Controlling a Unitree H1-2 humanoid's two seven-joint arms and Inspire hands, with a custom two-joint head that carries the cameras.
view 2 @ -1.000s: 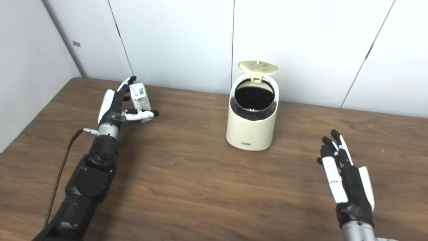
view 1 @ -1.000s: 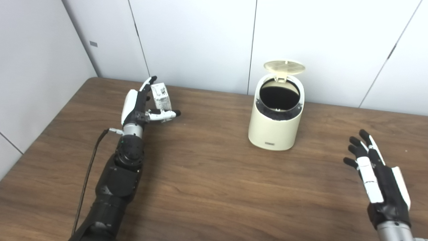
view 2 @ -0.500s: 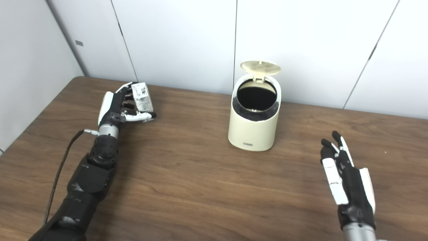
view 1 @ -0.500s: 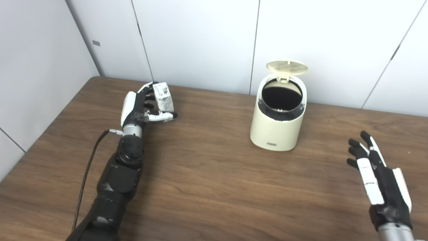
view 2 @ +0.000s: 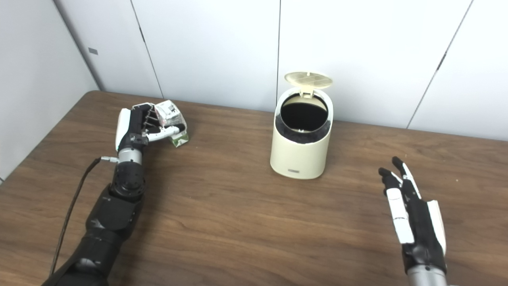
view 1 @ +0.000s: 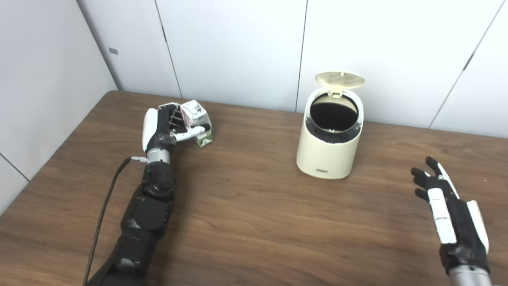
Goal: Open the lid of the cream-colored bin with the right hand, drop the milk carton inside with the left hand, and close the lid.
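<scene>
The cream-colored bin (view 1: 328,145) stands upright toward the back of the brown table (view 1: 246,214), its round lid (view 1: 339,79) swung up and its dark inside showing. At the far left my left hand (view 1: 166,125) is shut on the small white milk carton (view 1: 196,119), which leans over with its green bottom corner near the tabletop. My right hand (view 1: 450,210) hovers open at the near right, fingers spread, well clear of the bin and holding nothing.
White wall panels run close behind the bin and along the table's left side. A thin black cable (view 1: 104,206) trails beside my left forearm. A broad stretch of bare wood lies between the two arms.
My left hand's fingers have closed around the carton, which has tipped from upright to leaning. The right hand has drifted slightly lower. The bin and its lid are unchanged.
</scene>
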